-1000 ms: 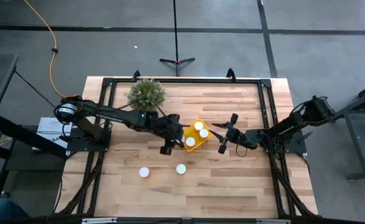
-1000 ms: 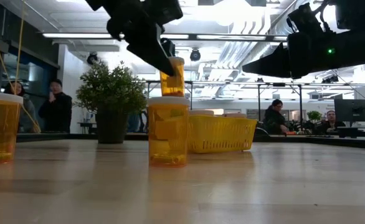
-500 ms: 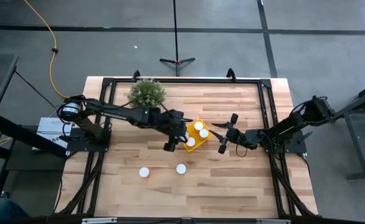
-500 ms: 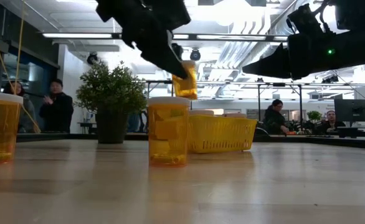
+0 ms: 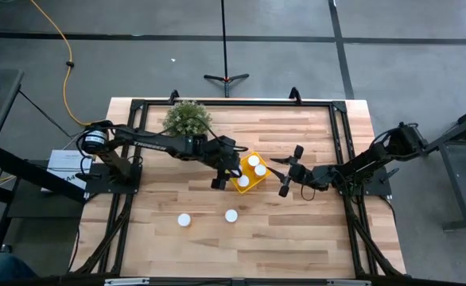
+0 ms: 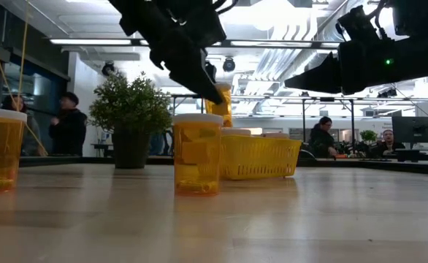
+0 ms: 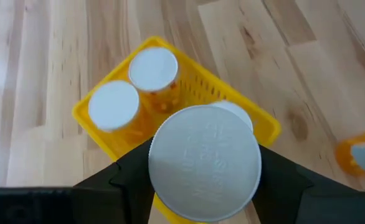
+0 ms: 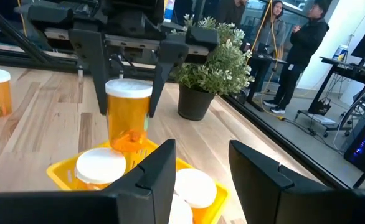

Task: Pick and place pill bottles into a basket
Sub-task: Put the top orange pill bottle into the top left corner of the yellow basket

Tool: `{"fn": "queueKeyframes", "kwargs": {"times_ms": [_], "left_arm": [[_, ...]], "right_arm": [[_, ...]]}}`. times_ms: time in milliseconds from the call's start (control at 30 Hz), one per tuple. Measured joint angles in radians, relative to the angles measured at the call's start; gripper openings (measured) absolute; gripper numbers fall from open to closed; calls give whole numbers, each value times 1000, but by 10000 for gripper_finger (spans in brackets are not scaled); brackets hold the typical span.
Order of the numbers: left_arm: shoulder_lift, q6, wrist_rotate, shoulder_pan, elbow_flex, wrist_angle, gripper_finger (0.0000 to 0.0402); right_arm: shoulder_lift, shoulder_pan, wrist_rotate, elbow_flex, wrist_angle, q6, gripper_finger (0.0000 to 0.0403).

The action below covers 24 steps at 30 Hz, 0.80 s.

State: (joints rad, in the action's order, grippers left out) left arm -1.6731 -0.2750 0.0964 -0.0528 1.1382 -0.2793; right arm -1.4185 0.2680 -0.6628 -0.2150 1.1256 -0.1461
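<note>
Pill bottle (image 8: 128, 115) in left end effector (image 8: 130, 93)

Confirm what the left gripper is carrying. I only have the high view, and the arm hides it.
Observer: The left gripper is clamped on an upright pill bottle, white cap up.
Operator: Give me its height over the basket.
Observer: In the low view, the bottle's base hangs about level with the rim of the yellow basket. It is not set down.
Operator: Check the right gripper too.
Observer: The right gripper is open and empty, and it points at the basket from the opposite side.
</note>
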Motion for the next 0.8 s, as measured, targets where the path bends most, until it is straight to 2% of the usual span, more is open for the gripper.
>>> {"fn": "queueKeyframes", "kwargs": {"times_ms": [200,467,667,800], "left_arm": [[-13,-9,2,0,0,7,228],[-13,-15,-37,0,0,-10,252],[-14,-33,-42,0,10,-14,229],[-14,-31,-39,0,10,-16,235]], "right_arm": [[0,0,0,0,0,0,140],[0,0,1,0,-8,0,140],[0,0,1,0,-8,0,140],[0,0,1,0,-8,0,140]]}}
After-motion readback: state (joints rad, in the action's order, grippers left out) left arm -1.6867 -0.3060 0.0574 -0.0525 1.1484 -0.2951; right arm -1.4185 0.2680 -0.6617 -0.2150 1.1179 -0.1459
